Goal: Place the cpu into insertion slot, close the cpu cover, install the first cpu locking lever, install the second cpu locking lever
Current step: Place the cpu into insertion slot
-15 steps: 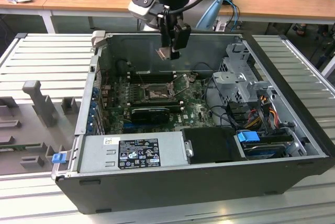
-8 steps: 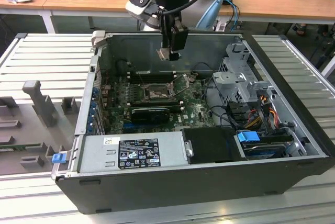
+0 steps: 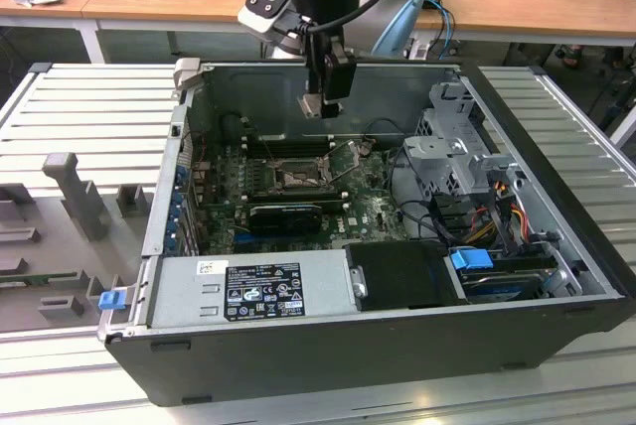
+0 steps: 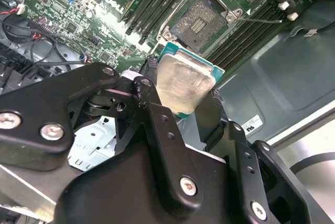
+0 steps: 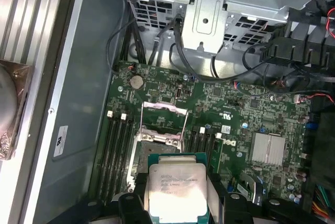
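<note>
My gripper (image 3: 316,105) hangs over the open computer case, shut on the cpu (image 4: 183,82), a flat square chip with a silvery top and a green edge. In both wrist views the black fingers press on two opposite sides of the cpu (image 5: 177,187). The insertion slot (image 4: 201,20) lies below on the green motherboard, dark-framed and uncovered, some way beneath the chip. The cpu cover (image 5: 164,115) stands swung up at the slot's right edge in the exterior view. A thin wire locking lever (image 4: 259,20) sticks out beside the slot. The same slot (image 3: 298,179) is seen under the gripper in the exterior view.
Long black memory slots (image 4: 157,4) flank the socket. A power supply (image 3: 253,286) fills the case's near side, and a metal drive cage (image 3: 457,147) with cables stands at the exterior view's right. A finned heatsink (image 5: 267,148) sits on the board.
</note>
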